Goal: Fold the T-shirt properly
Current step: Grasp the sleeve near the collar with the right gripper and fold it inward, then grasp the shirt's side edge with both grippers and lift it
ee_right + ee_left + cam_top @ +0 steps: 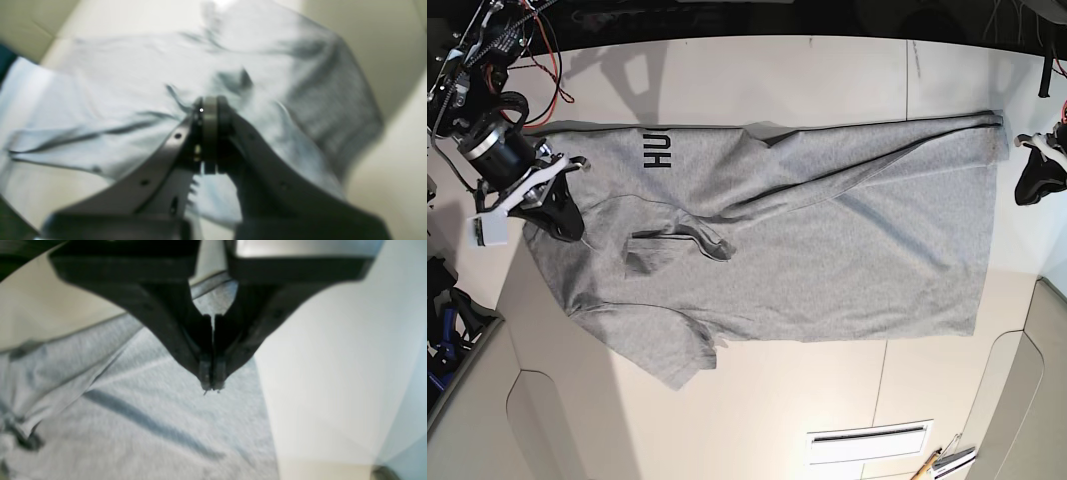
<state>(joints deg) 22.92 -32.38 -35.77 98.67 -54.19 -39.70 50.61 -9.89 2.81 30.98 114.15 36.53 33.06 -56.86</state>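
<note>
T-shirt (807, 240) lies flat between both closed, empty grippers, left (212, 386) and right (209, 106).

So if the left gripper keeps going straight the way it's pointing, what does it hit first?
Most likely the heather-grey cotton T-shirt: the left gripper, jaws shut, points down at plain fabric near the shirt's edge, with pale table just beside it. The gap to the cloth is unclear.

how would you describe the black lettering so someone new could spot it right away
Start at the pale table, where the grey T-shirt lies spread out. Follow its far edge toward the right gripper, at the base view's left. There a folded-over strip shows the black lettering, bold block capitals turned sideways, the only print on otherwise plain grey cloth.
</note>
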